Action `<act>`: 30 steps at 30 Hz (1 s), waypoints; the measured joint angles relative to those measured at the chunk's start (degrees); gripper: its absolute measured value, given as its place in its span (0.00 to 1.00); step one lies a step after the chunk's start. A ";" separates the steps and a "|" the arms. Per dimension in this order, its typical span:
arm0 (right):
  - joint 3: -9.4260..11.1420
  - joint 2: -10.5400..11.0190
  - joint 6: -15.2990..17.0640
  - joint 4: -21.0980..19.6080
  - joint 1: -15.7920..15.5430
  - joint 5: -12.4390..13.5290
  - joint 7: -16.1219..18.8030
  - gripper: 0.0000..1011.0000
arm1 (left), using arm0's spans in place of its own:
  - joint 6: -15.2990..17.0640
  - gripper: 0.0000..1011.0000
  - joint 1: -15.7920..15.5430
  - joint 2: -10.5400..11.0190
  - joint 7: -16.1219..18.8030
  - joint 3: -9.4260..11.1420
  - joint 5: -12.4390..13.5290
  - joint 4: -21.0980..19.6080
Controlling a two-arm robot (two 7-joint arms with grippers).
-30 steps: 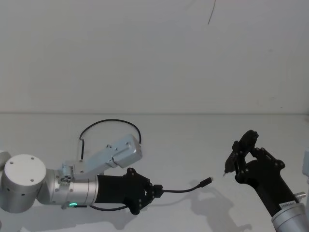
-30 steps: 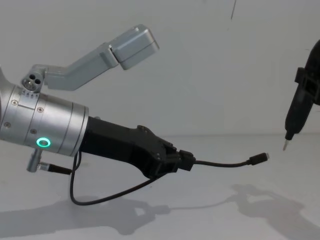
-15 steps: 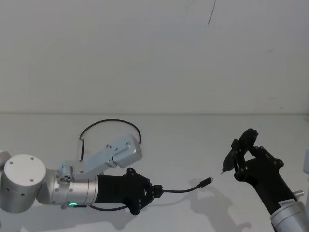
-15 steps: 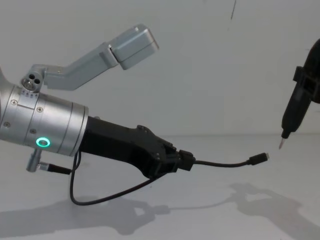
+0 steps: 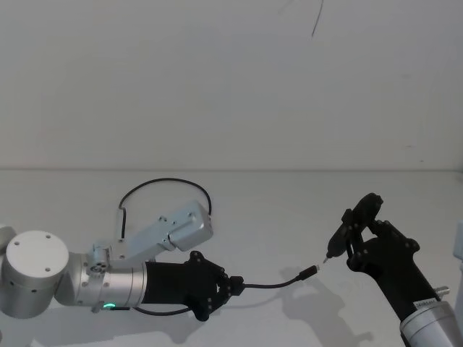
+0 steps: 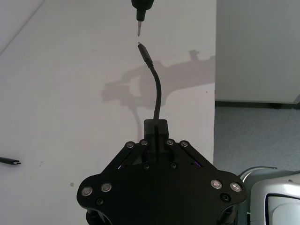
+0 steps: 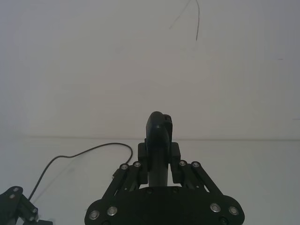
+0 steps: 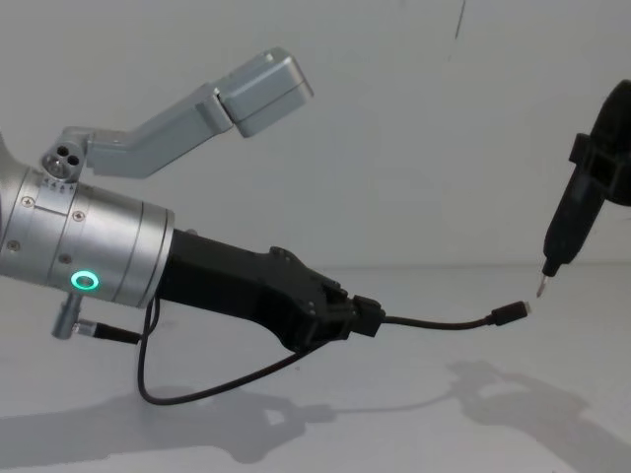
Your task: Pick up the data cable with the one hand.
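Note:
The data cable (image 5: 271,283) is a thin black lead. My left gripper (image 5: 228,285), black with a silver wrist and a green ring, is shut on it near one end. The short free end sticks out rightward above the table and ends in a small plug (image 8: 511,312). The rest of the cable (image 5: 166,183) loops back behind the left arm. My right gripper (image 5: 359,228) is shut on a slim black stick (image 8: 572,222). The stick's thin metal tip (image 8: 541,286) hangs just above the plug. In the left wrist view the cable (image 6: 157,93) rises from the gripper (image 6: 154,136) toward that tip.
A white table (image 5: 275,210) meets a white wall behind. The cable's far end (image 6: 9,161) lies flat on the table. A grey boxy camera mount (image 8: 261,94) juts up from the left wrist. A short stub lead (image 8: 99,333) hangs under it.
My right gripper has moved slightly left, bringing the stick's metal tip close to the cable's plug. The left gripper and cable have stayed still.

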 joint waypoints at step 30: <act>0.17 -1.46 0.16 -0.11 -0.79 0.47 1.50 0.26 | 0.00 0.04 0.00 0.00 0.00 0.00 0.00 0.01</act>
